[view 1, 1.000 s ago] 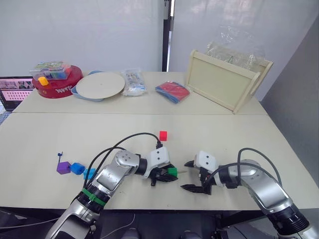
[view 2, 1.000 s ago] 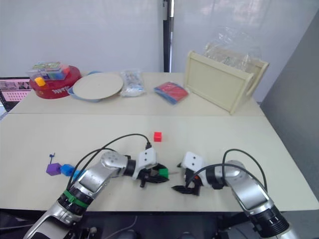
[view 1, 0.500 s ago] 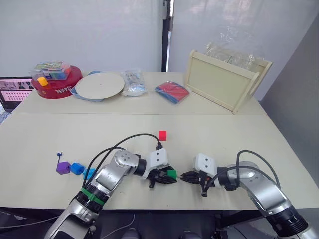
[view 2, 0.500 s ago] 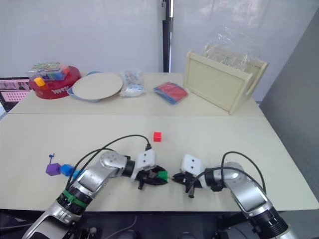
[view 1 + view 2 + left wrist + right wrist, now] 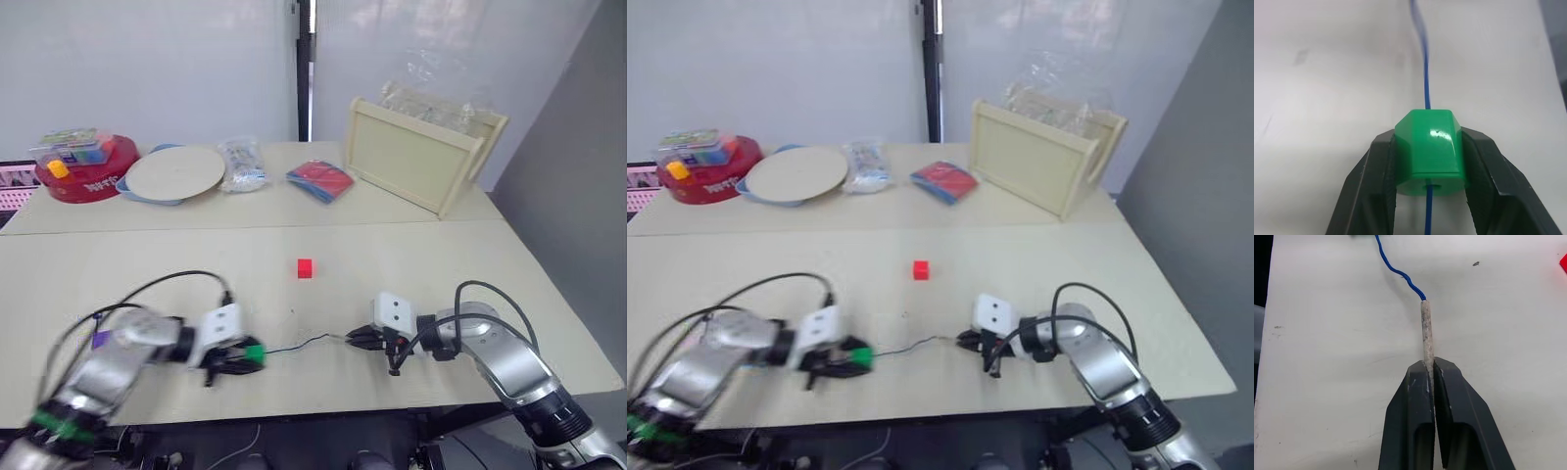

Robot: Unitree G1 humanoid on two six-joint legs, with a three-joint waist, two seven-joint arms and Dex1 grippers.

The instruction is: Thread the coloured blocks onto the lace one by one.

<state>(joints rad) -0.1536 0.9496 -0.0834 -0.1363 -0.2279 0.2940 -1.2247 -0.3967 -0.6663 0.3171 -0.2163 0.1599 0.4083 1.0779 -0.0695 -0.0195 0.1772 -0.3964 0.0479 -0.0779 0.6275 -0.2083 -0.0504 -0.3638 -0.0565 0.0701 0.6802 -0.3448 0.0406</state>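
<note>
- pale beige bench (image 5: 147, 264), matte top, seam running across where a second beige bench (image 5: 274, 206) butts up behind it
- plain white wall (image 5: 147, 69) behind, evenly lit
- dark vertical post (image 5: 304, 69) splitting the wall panels
- grey partition panel (image 5: 578, 166) on the robot's right side
- far bench clutter: round red tin (image 5: 83, 176), pale round plate (image 5: 176, 171), light wooden tray on edge (image 5: 416, 162), clear plastic bag (image 5: 436, 101) behind it
</note>
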